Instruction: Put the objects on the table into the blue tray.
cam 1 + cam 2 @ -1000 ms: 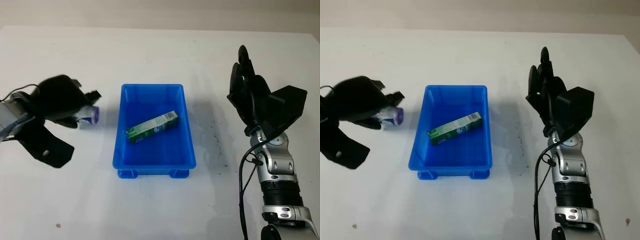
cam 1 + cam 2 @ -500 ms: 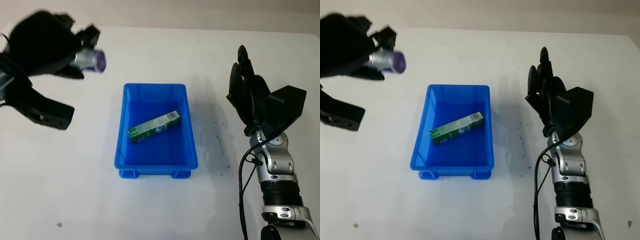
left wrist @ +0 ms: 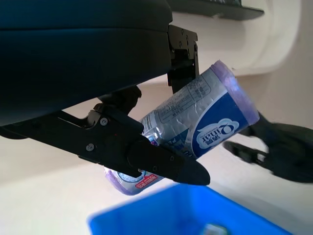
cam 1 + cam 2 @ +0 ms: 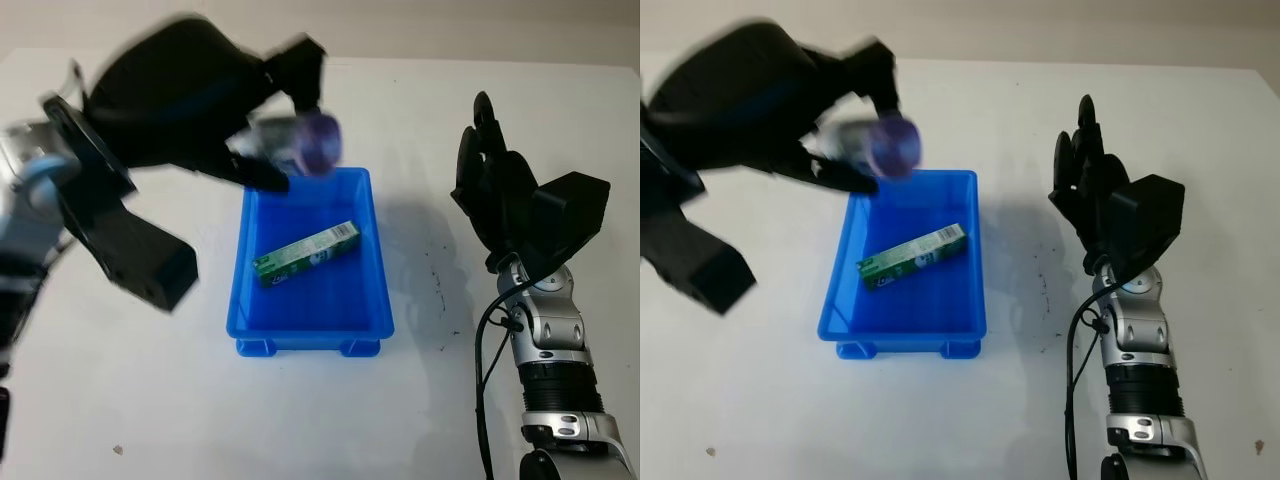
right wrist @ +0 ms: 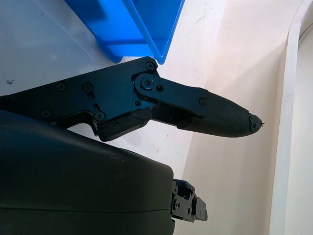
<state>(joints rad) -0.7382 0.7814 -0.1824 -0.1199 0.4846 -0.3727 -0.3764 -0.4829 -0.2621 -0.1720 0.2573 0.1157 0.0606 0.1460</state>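
Observation:
The blue tray sits mid-table with a green box lying aslant inside it. My left hand hovers above the tray's far left corner, shut on a small purple-capped packet with blue and white print, the same packet showing pinched between the fingers in the left wrist view. My right hand is open, raised to the right of the tray, away from it.
The white table stretches on all sides of the tray. A few dark specks mark it between the tray and my right arm. The tray's corner shows in the right wrist view.
My left hand has carried the packet from the far left of the table rightward to above the tray's far left corner. The right hand has not moved.

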